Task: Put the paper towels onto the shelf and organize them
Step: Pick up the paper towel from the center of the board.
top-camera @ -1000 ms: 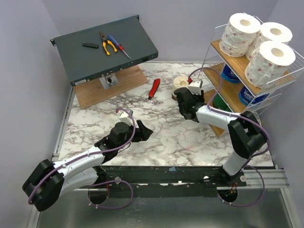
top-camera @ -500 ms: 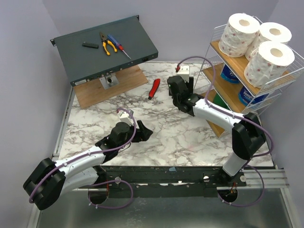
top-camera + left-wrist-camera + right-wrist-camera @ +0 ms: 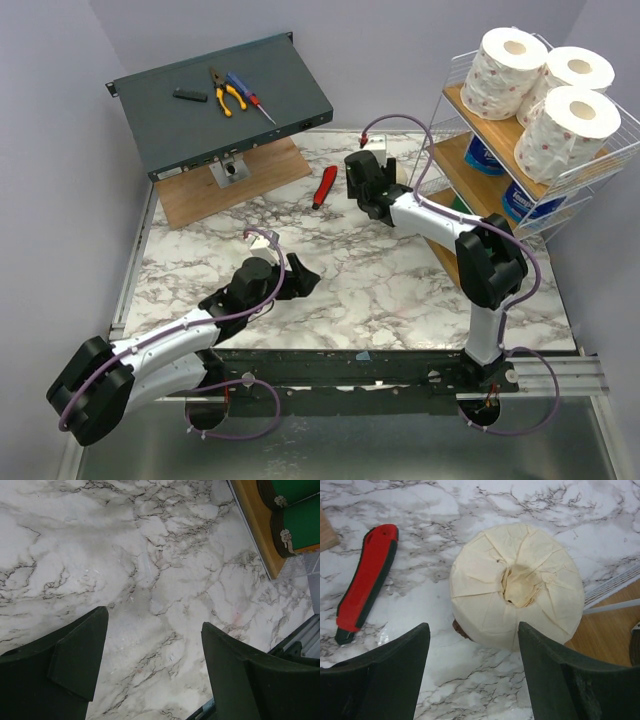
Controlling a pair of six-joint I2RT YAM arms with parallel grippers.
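Note:
The shelf [image 3: 585,175] stands at the right. Three white pink-specked rolls [image 3: 512,72] lie on its top tier, two blue-wrapped rolls [image 3: 483,157] on the middle tier, and green-wrapped rolls [image 3: 462,210] on the bottom tier. The plain cream roll [image 3: 517,592] stands on end on the marble beside the shelf's bottom tier [image 3: 607,630]; in the top view my right arm hides it. My right gripper [image 3: 472,630] is open just short of the cream roll, not touching it, and shows in the top view [image 3: 365,185]. My left gripper [image 3: 154,620] is open and empty over bare marble [image 3: 300,275]. The green rolls [image 3: 295,520] also show in the left wrist view.
A red-handled tool [image 3: 367,582] lies left of the cream roll, also seen in the top view [image 3: 325,186]. A dark grey metal box [image 3: 220,105] with pliers and a screwdriver sits on a wood board at the far left.
My right gripper has swung away from the shelf front, toward the far left, and now hangs over the cream roll, hiding it in the top view. The left arm has barely moved.

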